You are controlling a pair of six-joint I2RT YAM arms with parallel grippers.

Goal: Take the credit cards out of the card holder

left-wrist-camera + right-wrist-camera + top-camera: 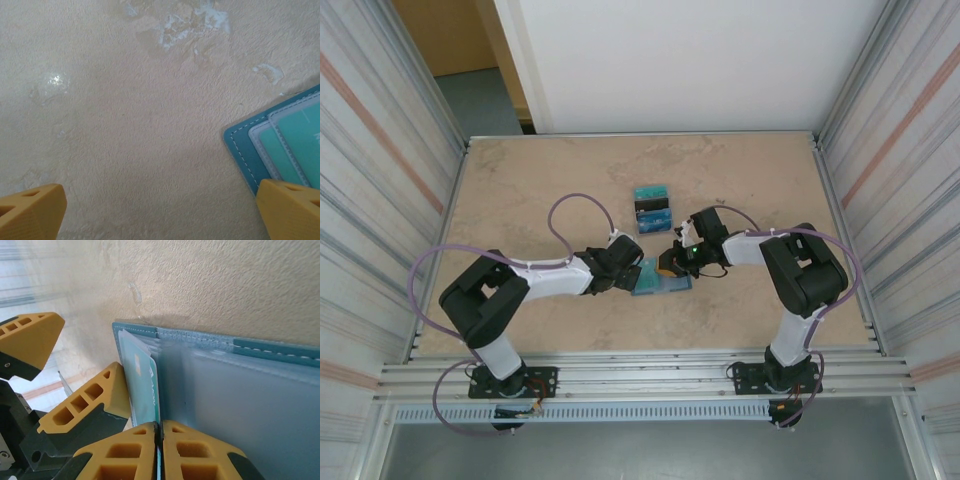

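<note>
Though apart, loose cards (651, 205) beyond holder (648, 279)

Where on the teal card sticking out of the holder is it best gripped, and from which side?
Pinch the teal card on its exposed edge, coming from the open pocket end of the card holder, with the jaws across its thin flat faces. Only that edge looks free; the rest sits in the pocket. The right gripper is shut there.

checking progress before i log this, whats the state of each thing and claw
card holder: open, flat on table
right claw: shut on teal card
teal card: pinched, at holder's pocket
left claw: open, over holder's corner
loose cards: out, tiered in clear tray
</note>
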